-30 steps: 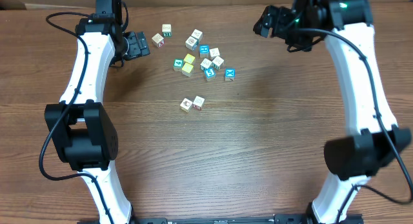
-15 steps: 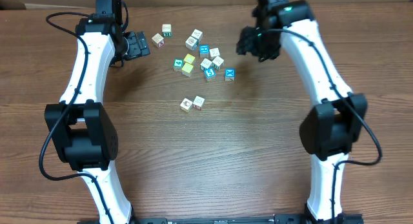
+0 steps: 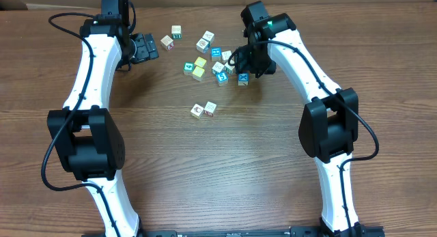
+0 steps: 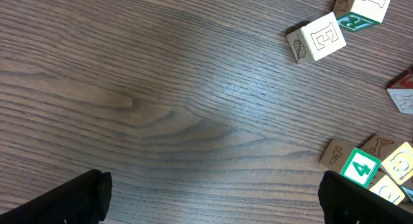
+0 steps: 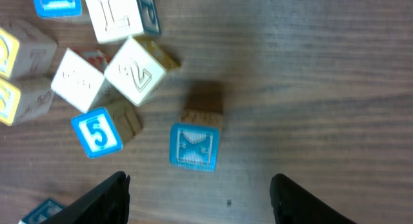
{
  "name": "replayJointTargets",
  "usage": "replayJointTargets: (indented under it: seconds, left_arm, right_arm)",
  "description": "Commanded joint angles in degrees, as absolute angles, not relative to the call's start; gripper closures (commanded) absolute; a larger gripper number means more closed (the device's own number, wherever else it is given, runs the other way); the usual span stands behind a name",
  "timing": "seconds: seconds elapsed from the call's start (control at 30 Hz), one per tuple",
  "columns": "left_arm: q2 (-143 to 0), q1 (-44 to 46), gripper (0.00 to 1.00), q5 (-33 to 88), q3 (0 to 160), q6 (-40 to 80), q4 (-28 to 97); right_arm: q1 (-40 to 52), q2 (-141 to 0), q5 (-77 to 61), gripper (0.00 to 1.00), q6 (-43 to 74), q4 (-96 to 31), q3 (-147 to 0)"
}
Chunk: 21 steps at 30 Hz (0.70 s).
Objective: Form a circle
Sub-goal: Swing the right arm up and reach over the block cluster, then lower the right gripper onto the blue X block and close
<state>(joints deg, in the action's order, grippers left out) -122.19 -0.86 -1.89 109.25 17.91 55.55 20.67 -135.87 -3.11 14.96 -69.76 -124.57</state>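
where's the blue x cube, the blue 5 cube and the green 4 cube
blue x cube (image 5: 194,146), right wrist view, middle of the x face
blue 5 cube (image 5: 97,132), right wrist view, on the 5
green 4 cube (image 4: 360,167), left wrist view, on the 4

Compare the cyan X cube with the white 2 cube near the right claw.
Colour: the cyan X cube has a cyan top with a white X; the white 2 cube has a white top with an outlined 2.
Pose: the X cube lies nearly square to the wrist view; the 2 cube is turned diagonally.
Company: the X cube stands apart; the 2 cube touches a neighbouring white cube.
Both rest on the wooden table.
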Motion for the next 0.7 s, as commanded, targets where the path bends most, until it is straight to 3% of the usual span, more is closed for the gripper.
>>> replayJointTargets:
  seconds: [0.0, 0.4, 0.57, 0.67]
  left_arm:
    - [-122.37, -0.95, 0.00, -1.48, 110.34, 18.44, 55.48]
    - [-122.37, -0.95, 0.00, -1.48, 110.34, 18.44, 55.48]
    - [-122.37, -0.95, 0.00, -1.48, 110.34, 18.44, 55.48]
    - [-122.37, -0.95, 0.00, -1.48, 110.34, 18.44, 55.48]
  right_arm:
    - [20.62, -136.70, -2.63, 0.32, 14.92, -68.14, -122.58]
    - [21.12, -136.70, -2.63, 0.33, 14.94, -57.63, -113.47]
    - [21.80, -136.70, -2.59, 0.49, 14.92, -55.55, -112.01]
    - [21.80, -136.70, -2.59, 0.49, 14.92, -55.11, -112.01]
